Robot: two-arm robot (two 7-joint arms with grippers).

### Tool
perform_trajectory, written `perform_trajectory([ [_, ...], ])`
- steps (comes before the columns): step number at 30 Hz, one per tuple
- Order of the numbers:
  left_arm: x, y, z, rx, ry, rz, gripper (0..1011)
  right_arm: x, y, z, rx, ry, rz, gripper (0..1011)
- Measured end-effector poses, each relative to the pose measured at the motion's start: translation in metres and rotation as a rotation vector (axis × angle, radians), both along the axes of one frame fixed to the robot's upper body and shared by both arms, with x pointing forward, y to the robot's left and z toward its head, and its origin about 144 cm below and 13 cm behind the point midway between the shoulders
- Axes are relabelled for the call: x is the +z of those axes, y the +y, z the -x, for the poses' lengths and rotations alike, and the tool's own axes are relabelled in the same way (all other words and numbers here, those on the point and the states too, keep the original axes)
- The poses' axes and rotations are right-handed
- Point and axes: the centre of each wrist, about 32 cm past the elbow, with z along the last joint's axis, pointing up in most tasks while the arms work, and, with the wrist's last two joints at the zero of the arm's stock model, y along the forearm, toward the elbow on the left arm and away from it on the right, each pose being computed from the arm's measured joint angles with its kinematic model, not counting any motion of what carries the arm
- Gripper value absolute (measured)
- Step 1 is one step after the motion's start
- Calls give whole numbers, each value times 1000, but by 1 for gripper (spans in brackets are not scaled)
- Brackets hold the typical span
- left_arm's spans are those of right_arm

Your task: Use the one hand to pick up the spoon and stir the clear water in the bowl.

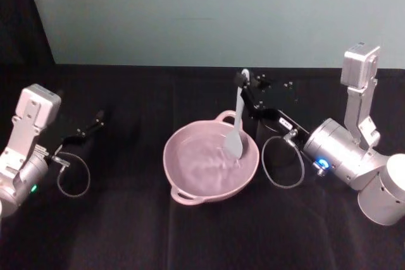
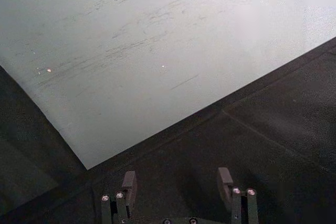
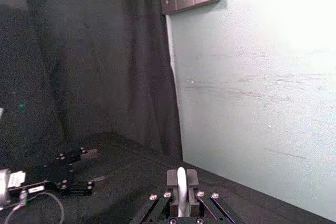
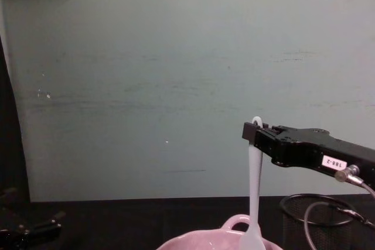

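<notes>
So the right gripper point(image 1: 242, 80) is out over the middle of the black table point(image 1: 126, 232), pinched tight on the very top of the spoon point(image 1: 236, 121). In the right wrist view you can see the white handle wedged between its two fingers point(image 3: 191, 178). The spoon hangs pretty much straight down, with its paddle head inside the pink bowl point(image 1: 167, 159), on the bowl's right side near the far rim. From the chest view the handle drops right beside the bowl's little loop handle. A black mesh cup point(image 1: 271, 132) sits just right of the bowl, under the arm. The left gripper point(image 1: 95, 121) is parked well off to the left, low over the table, fingers point(image 2: 128, 184) spread apart and holding nothing
</notes>
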Motion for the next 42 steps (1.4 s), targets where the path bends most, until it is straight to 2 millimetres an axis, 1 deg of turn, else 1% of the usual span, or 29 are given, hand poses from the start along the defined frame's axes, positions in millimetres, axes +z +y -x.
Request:
perform_trajectory([
  [5, 0, 0, 0, 0, 0, 0, 1011, 3, 5, 9, 29, 1, 14, 109],
  [8, 0, 0, 0, 0, 0, 0, 1011, 3, 11, 14, 65, 10, 21, 109],
  [12, 0, 0, 0, 0, 0, 0, 1011, 0, 22, 18, 114, 22, 21, 110],
  [13, 0, 0, 0, 0, 0, 0, 1011, 0, 28, 18, 133, 24, 18, 109],
  [14, 0, 0, 0, 0, 0, 0, 1011, -1, 33, 18, 148, 24, 15, 110],
  [18, 0, 0, 0, 0, 0, 0, 1011, 1, 43, 15, 175, 18, 2, 109],
  [21, 0, 0, 0, 0, 0, 0, 1011, 0, 47, 12, 180, 15, -4, 109],
  [24, 0, 0, 0, 0, 0, 0, 1011, 0, 52, 3, 179, 14, -13, 110],
  [30, 0, 0, 0, 0, 0, 0, 1011, -4, 53, -13, 164, 24, -23, 110],
  [34, 0, 0, 0, 0, 0, 0, 1011, -6, 50, -25, 139, 25, -15, 109],
  [38, 0, 0, 0, 0, 0, 0, 1011, -6, 40, -33, 102, 21, -7, 110],
  [42, 0, 0, 0, 0, 0, 0, 1011, -4, 28, -33, 64, 13, -4, 110],
])
